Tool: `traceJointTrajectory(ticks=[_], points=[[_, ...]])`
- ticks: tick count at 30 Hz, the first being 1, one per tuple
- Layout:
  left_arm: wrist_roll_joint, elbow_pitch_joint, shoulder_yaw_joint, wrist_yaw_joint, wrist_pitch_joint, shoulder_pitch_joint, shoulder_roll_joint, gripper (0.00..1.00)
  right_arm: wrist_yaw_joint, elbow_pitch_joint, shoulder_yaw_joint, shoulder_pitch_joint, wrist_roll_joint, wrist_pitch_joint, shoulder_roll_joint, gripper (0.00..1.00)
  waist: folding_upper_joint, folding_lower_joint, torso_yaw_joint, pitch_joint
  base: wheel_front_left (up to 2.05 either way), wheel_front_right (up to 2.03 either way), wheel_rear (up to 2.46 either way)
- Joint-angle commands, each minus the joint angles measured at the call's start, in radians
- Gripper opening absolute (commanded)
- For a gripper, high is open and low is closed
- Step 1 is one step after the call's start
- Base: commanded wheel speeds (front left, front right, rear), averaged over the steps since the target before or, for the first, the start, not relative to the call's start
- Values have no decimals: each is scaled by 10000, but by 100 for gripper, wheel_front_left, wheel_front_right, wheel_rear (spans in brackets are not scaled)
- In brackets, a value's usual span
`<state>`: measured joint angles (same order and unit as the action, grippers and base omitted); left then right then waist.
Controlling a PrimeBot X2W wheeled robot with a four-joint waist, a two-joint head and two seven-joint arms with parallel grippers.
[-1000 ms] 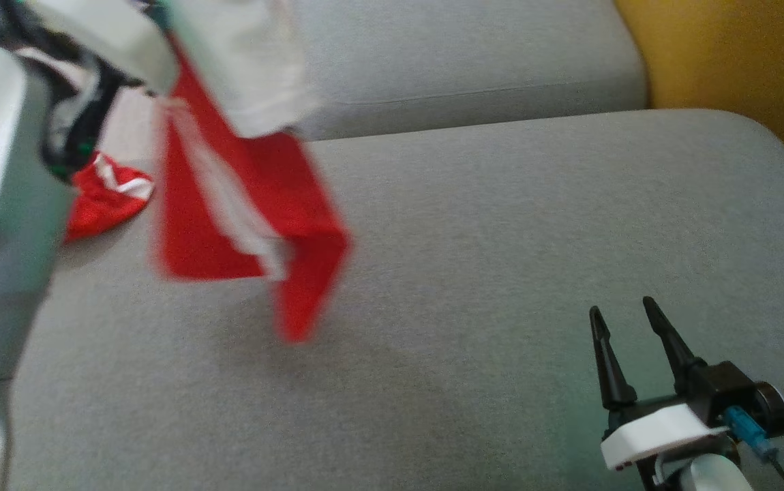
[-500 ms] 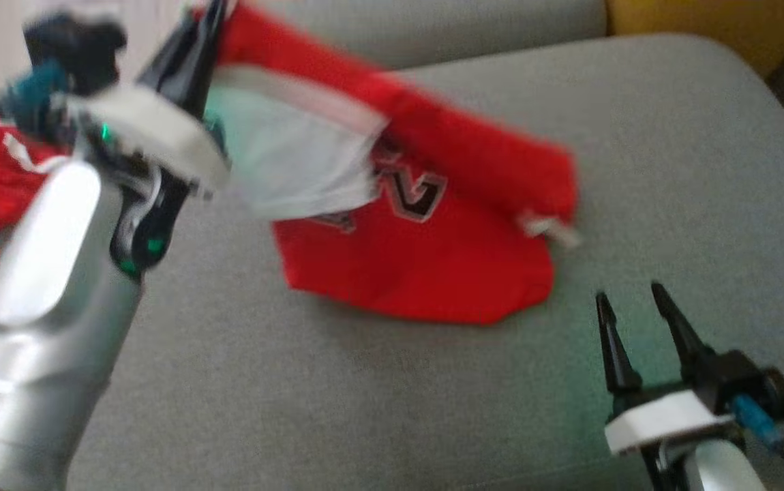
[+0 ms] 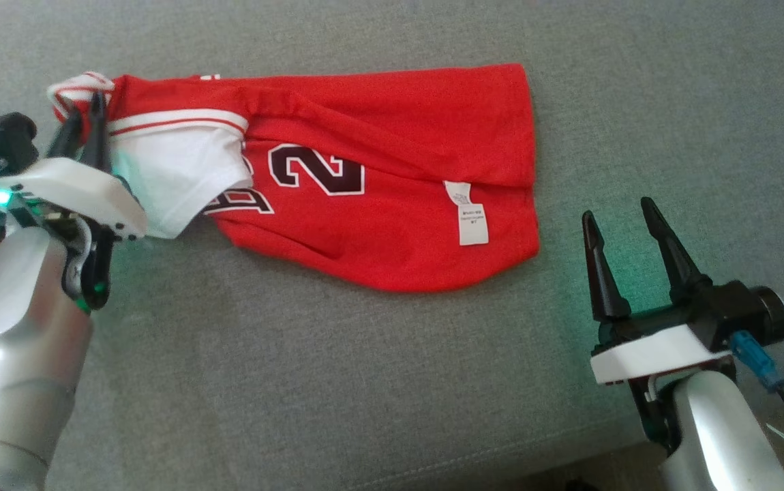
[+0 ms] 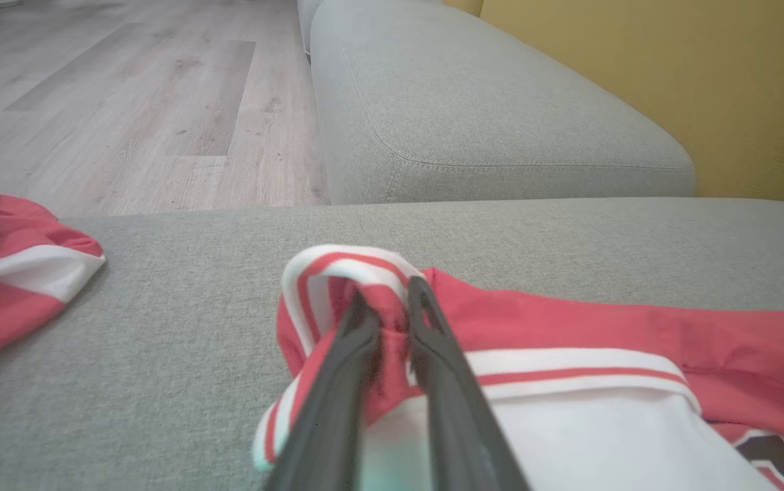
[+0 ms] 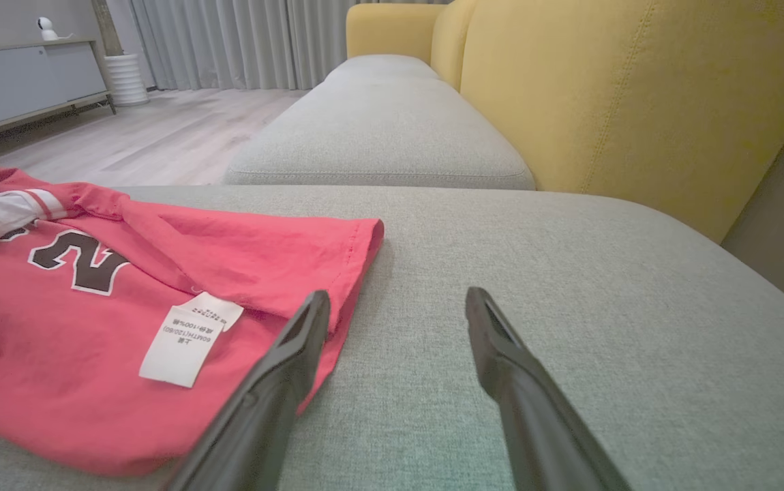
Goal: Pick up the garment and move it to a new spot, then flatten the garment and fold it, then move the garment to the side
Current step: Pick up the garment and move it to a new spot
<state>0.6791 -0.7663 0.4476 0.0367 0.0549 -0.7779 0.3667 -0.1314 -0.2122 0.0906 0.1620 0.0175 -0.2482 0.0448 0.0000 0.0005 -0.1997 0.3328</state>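
Red jersey (image 3: 392,204) is laid on grey sofa cushion (image 3: 296,382), partly rumpled, number showing, white label (image 3: 472,218) exposed near the hem. Left gripper (image 3: 85,112) is set at the striped trim (image 4: 337,273) on the jersey's left end. Jaws are seen narrowly parted with fabric bunched between them; pinched or let go cannot be told. Right gripper (image 3: 620,211) is held spread wide, nothing in it, just beside the hem. Second red cloth (image 4: 3,266) is seen well apart.

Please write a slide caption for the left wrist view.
Left pincer astride the striped trim of the red jersey on the grey sofa.
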Motion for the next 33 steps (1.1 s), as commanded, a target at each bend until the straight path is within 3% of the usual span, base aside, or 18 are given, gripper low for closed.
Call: traceJointTrajectory(ticks=[1,10,17,23,33], points=[[-13,172,-450,32,159,-562,358,100,7,273,236,323,59,-135,55,100,0,-5,9,42,0,0,0],[13,-492,-391,467,1010,-725,358,100,7,58,180,250,47,-135,55,100,0,-5,561,-770,0,0,0],[153,-1,-323,529,1465,251,235,100,7,-173,-97,-189,-110,-135,55,100,0,-5,1202,-2097,0,0,0],[137,902,-239,222,1893,2235,-24,100,7,-395,-290,-963,-86,-135,55,100,0,-5,1722,-3356,0,0,0],[-266,3512,-744,-982,2063,5996,-621,100,7,-310,-431,-2079,137,-135,55,100,0,-5,2139,-4110,0,0,0]])
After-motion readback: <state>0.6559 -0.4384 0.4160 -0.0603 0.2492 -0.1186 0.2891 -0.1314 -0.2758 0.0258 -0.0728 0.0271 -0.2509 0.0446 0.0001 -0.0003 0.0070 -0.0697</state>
